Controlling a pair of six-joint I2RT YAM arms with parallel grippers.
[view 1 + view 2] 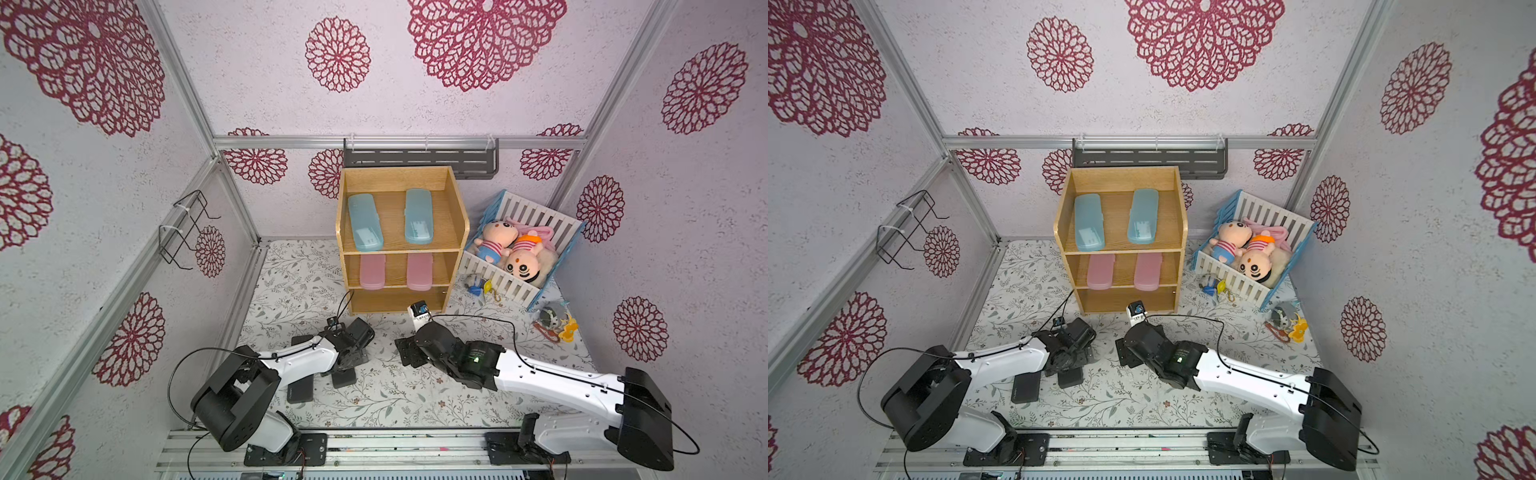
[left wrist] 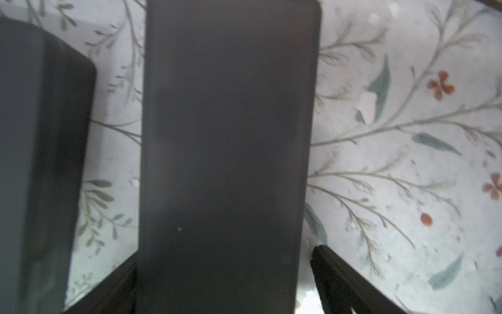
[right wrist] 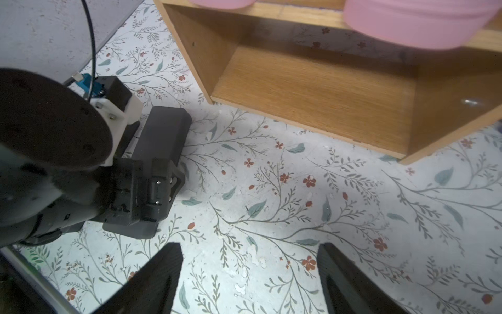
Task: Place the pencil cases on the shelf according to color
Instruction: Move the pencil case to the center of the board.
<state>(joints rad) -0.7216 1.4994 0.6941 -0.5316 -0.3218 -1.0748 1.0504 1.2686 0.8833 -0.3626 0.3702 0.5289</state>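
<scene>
Right pincer (image 3: 250, 247) stands wide open, empty, above floral mat (image 3: 271, 190).

Case headcount
We count two blue cases (image 1: 365, 222) (image 1: 419, 216), two pink cases (image 1: 372, 272) (image 1: 419, 272), two black cases (image 1: 300, 390) (image 1: 345, 377), one shelf (image 1: 395, 300), two plush dolls (image 1: 492, 241) (image 1: 523, 259).

Light-wood three-tier shelf (image 1: 401, 252): honey tan, grain showing.
Translucent flat pencil cases (image 1: 365, 222) (image 1: 419, 216), top tier: lt blue w/ white labels.
Flat plastic pencil cases (image 1: 372, 271) (image 1: 419, 271), mid tier: plain pink.
Matte flat pencil cases (image 2: 225, 136) (image 2: 40, 136): plain black.
Cloth-covered counter (image 1: 415, 399): off-white, grey-green sprigs, sm. rust-red flowers.
Textured walls (image 1: 257, 83): pale lilac-white, lg crimson lace rosettes.
Slatted crate (image 1: 536, 214): white slats, blue ends.
Slotted metal rack (image 1: 419, 160): dk grey.
</scene>
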